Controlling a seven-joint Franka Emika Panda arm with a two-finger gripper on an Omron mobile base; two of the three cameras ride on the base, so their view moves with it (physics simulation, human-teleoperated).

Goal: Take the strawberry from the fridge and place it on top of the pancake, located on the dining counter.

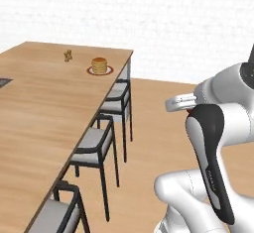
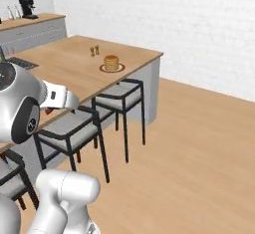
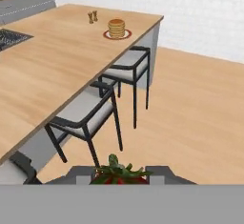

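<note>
Carrying the strawberry (image 3: 119,174) clamped in the pincer (image 3: 120,176) (green leaves poke up between the tips), well short of the pancake (image 3: 116,28) at the counter's (image 3: 52,70) far corner. Risk: fruit slips mid-transit, or rolls off the stack.

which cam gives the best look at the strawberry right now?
Hand view: the strawberry sits in the shut pincer, its green leaves and red top facing the lens. Left base view shows a red sliver under the hand; right base view a red patch below the wrist.
</note>
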